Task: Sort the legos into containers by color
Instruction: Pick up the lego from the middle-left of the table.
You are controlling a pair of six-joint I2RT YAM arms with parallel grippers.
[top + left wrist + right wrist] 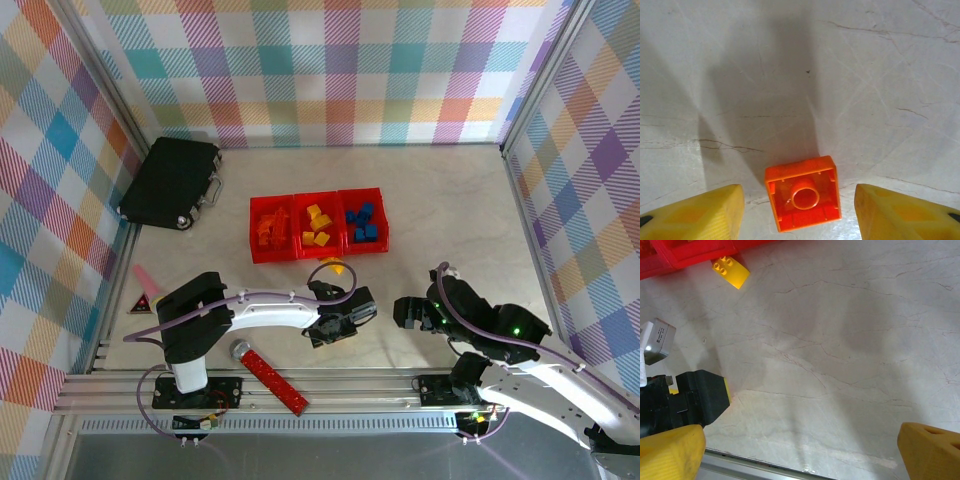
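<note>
Pickup is my step: orange brick (803, 199) lies hollow-side up on the table (865, 75) between the parted fingers of my left gripper (800, 212), untouched, so next I must squeeze, lift and carry it to the orange bin (272, 257); right gripper (800, 455) hangs wide open.

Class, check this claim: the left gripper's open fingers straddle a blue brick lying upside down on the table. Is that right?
No. The brick is orange, not blue. The left wrist view shows it lying upside down on the table, straddled by the open fingers of the left gripper.
</note>
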